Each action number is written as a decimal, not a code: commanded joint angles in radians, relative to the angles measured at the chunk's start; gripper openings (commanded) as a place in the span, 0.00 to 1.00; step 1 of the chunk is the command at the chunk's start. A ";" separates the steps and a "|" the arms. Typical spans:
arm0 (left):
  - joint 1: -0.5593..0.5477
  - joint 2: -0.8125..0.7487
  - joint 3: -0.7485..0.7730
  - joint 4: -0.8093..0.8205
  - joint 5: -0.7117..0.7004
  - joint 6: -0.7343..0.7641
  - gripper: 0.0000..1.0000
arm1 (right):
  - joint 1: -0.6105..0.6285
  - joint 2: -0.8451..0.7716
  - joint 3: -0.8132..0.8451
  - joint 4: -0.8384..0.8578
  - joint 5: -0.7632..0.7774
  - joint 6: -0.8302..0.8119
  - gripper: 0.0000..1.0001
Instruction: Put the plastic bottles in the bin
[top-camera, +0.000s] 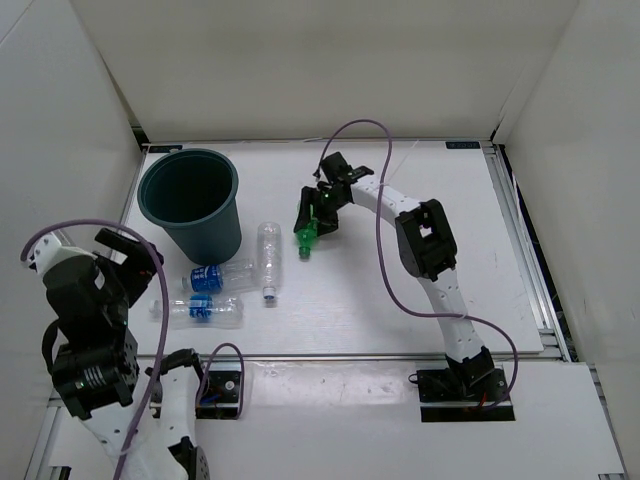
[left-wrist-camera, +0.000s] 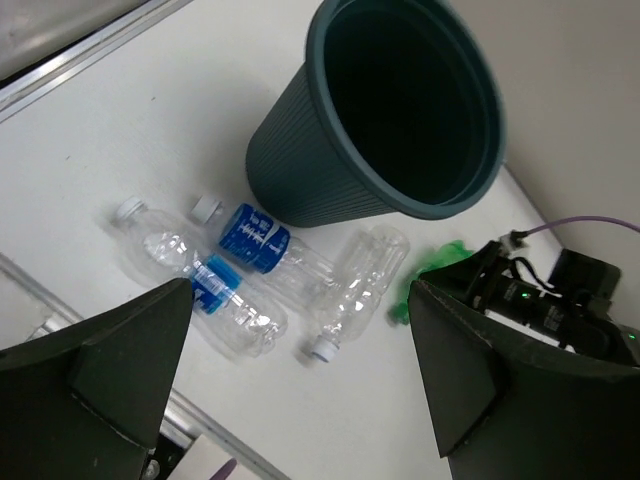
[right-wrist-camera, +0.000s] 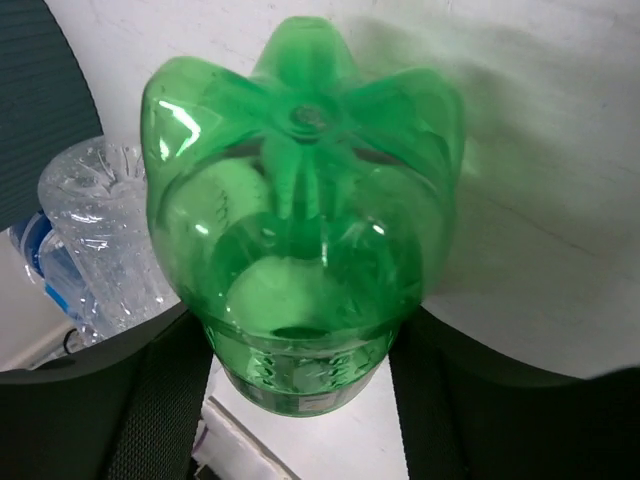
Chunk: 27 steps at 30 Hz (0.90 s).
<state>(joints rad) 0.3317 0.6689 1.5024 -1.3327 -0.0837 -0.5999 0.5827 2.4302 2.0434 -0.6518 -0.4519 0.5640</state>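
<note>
Green bottle (top-camera: 305, 233): far-middle of table, right of bin (top-camera: 238, 186). Likely light, thin-walled, slick, easily dented. Best taken mid-body, gently. Flanked by right gripper (top-camera: 314, 213); pinched or not, cannot tell. Left gripper (left-wrist-camera: 300, 300): spread wide, empty, near-left.

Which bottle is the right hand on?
The green bottle, gripped in the right hand; the three clear bottles lie untouched beside the bin.

Left tool (left-wrist-camera: 300, 300) agape, right arm (top-camera: 425, 240) outstretched
</note>
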 joint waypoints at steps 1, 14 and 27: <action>0.003 -0.058 -0.048 0.105 0.062 0.002 0.99 | -0.003 -0.014 -0.041 0.015 -0.014 -0.027 0.65; 0.003 -0.065 -0.137 0.121 0.076 0.006 0.99 | -0.030 -0.336 -0.265 0.055 -0.016 -0.001 0.06; 0.003 -0.046 -0.120 0.106 0.075 0.028 0.99 | 0.268 -0.247 0.405 0.350 0.067 0.062 0.02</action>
<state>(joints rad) 0.3317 0.6037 1.3640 -1.2072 -0.0174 -0.5869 0.7971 2.1273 2.4344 -0.4446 -0.4320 0.6277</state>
